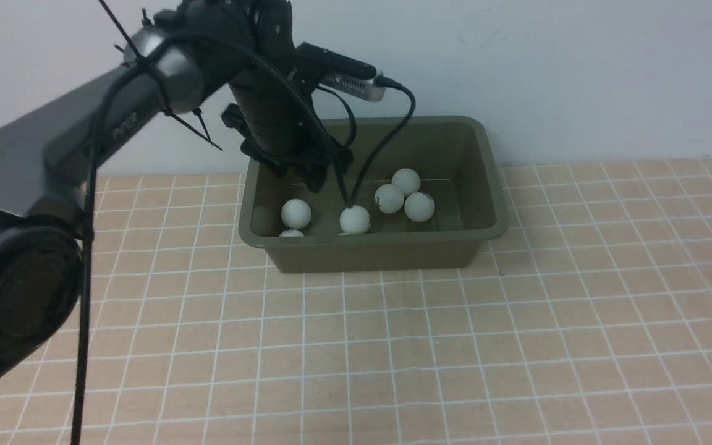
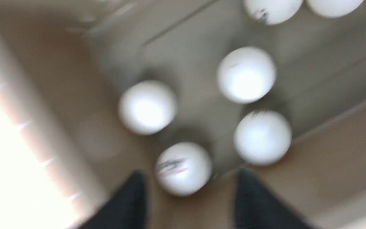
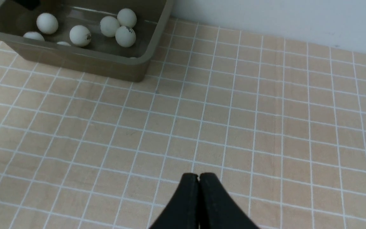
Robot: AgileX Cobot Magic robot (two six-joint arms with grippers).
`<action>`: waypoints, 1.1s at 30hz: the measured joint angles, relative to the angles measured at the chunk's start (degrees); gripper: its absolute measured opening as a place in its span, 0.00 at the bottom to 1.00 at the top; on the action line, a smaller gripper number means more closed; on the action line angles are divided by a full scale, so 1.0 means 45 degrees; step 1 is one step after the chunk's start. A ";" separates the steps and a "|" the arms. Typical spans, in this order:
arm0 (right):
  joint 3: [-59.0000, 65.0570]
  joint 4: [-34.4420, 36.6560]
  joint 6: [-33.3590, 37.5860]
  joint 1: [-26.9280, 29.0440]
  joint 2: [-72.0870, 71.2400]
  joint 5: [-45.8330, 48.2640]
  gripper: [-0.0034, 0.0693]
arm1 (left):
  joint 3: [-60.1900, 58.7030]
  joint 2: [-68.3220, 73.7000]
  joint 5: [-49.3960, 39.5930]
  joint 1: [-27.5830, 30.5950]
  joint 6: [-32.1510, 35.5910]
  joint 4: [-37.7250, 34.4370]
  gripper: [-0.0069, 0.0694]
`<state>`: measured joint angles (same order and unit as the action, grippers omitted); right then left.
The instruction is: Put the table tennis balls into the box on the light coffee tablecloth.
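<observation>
The olive-green box (image 1: 368, 253) stands on the light coffee tablecloth (image 1: 455, 346) near the back wall. Several white table tennis balls lie inside it, among them one (image 1: 296, 213) at the left, one (image 1: 355, 220) in the middle and a cluster of three (image 1: 406, 196) at the right. My left gripper (image 1: 316, 176) hangs over the box's left part. In the blurred left wrist view it (image 2: 190, 173) is open, with a ball (image 2: 183, 168) between the spread fingertips, touching neither. My right gripper (image 3: 199, 176) is shut and empty above bare cloth, well away from the box (image 3: 75, 62).
A pale wall runs right behind the box. The left arm and its cables (image 1: 381, 142) hang over the box's left and middle. I see no balls on the gridded cloth (image 3: 233, 111) in front and to the right of the box.
</observation>
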<state>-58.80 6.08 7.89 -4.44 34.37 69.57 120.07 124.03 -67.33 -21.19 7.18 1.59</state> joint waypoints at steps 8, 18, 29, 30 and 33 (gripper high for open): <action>0.0045 -0.0095 0.0404 0.0000 0.0000 -0.1331 0.02 | 0.0018 -0.2926 -0.0890 0.0000 -0.0137 0.0779 0.00; 0.2311 -0.0860 0.0509 0.0000 0.0000 -0.3415 0.02 | -0.2976 -0.7972 -0.0708 0.0000 -0.0192 0.0276 0.00; 0.5240 0.0182 0.0509 0.0000 0.0000 -0.8032 0.02 | -1.2771 -1.3996 0.4144 0.0000 0.0009 0.0276 0.00; 0.5463 0.0311 0.0509 0.0000 0.0000 -0.8332 0.02 | -1.3745 -1.4399 0.4792 0.0000 -0.0056 0.0276 0.00; 0.5994 0.0574 0.0509 0.0000 0.0000 -0.8813 0.02 | -1.5600 -1.5444 0.6078 0.0000 -0.0322 0.0262 0.00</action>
<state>-31.83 8.66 10.18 -4.44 34.37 29.91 49.88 54.53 -39.98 -21.19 5.73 2.76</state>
